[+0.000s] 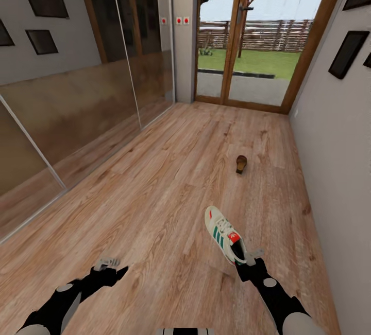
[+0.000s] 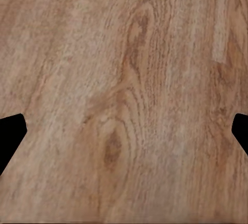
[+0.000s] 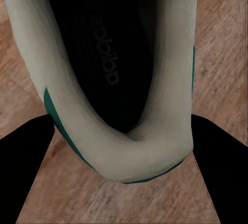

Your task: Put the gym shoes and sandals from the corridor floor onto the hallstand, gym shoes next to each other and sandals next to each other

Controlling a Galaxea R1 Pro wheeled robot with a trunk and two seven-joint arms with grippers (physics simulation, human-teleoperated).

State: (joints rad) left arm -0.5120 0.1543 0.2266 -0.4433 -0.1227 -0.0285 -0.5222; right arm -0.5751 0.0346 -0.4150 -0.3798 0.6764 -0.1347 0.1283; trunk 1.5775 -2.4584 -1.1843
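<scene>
A white sneaker (image 1: pixel 225 234) with green side stripes and a red tongue patch sits in the right gripper (image 1: pixel 248 261), low and to the right in the head view, toe pointing away toward the far door. The gripper has it by the heel rim; the right wrist view shows the sneaker (image 3: pixel 129 79) from behind and above — pale collar, dark insole, a strip of green at the heel — with a black finger (image 3: pixel 26 167) on either side of the heel, closed against it. Whether the sole touches the floor (image 1: pixel 154 196) or hangs just above it, I cannot tell.

Farther down the corridor, well apart from the sneaker, a dark brown sandal (image 1: pixel 241 164) lies on the planks near the right wall (image 1: pixel 335 144).

The left gripper (image 1: pixel 106 263) hangs over bare floor at the lower left of the head view, holding nothing. In the left wrist view its two black fingertips (image 2: pixel 11 133) show at opposite edges, spread wide, with wood grain (image 2: pixel 124 105) between them.

The floor is light brown laminate with visible knots. Along the left side run tall mirrored panels (image 1: pixel 103 83) with thin silvery metal edges, reflecting the dark picture frames (image 1: pixel 41 41) that hang on the grey right wall. At the far end a wood-framed glass door (image 1: pixel 257 36) looks out on grass and a slatted fence.
</scene>
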